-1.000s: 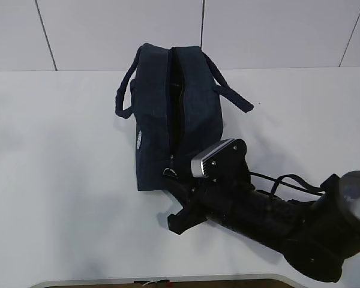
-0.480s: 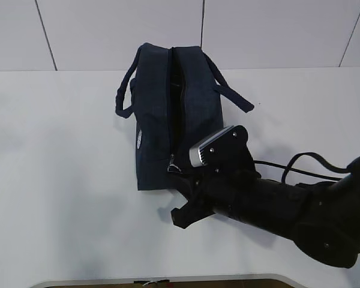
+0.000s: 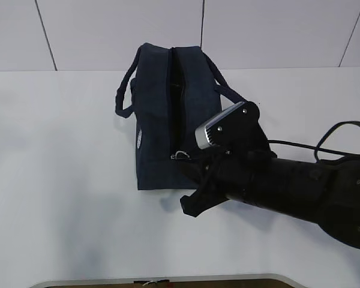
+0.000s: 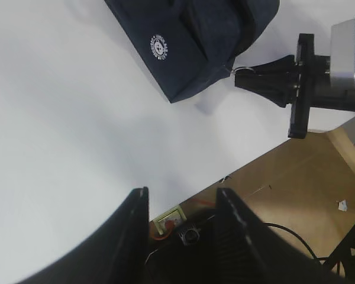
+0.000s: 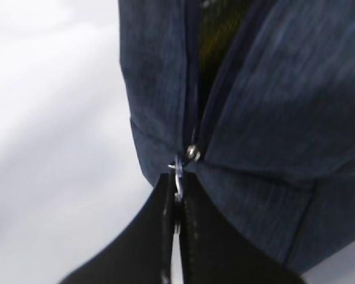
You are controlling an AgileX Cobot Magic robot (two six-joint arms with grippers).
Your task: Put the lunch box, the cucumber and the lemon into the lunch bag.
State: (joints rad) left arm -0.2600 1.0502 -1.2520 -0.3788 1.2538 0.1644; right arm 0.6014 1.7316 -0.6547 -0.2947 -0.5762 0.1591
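Your right gripper is pinched on the metal ring pull of the dark navy fabric lunch bag. Draw steadily along the zipper line. Your left gripper hangs parted, holding nothing.

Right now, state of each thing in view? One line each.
lunch bag: upright on the table, zipper partly open along the top.
ring pull: at the bag's near end, pinched by the right fingers.
right gripper: shut on the ring pull.
left gripper: open, empty, away from the bag.
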